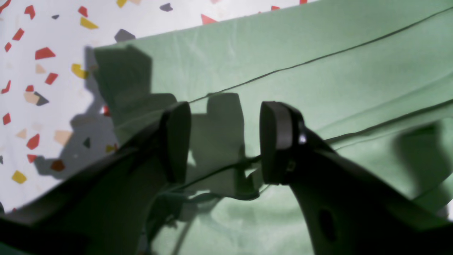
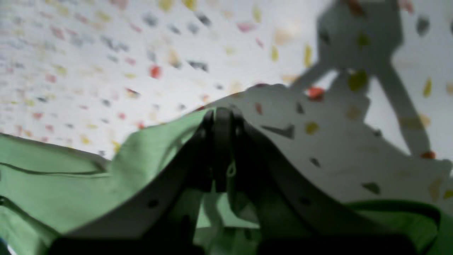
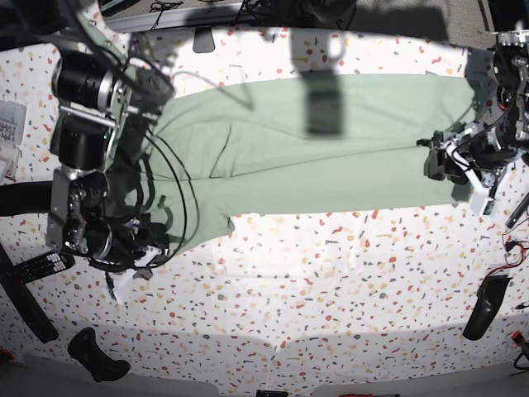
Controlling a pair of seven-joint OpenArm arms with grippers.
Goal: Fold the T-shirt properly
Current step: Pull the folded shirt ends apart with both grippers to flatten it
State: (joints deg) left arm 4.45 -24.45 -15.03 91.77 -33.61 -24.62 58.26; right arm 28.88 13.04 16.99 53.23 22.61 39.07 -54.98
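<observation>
the worktop (image 3: 331, 273) is white, speckled red, yellow and grey. the t-shirt (image 3: 331, 157) lies across its far half as a long flat band, with bare worktop all along its near edge. cables (image 3: 178, 207) loop over the shirt's end by my right arm. my left gripper (image 1: 224, 141) hangs over the other end, jaws wide with cloth between them. my right gripper (image 2: 223, 148) has its jaws pinched on a raised fold of the t-shirt.
</observation>
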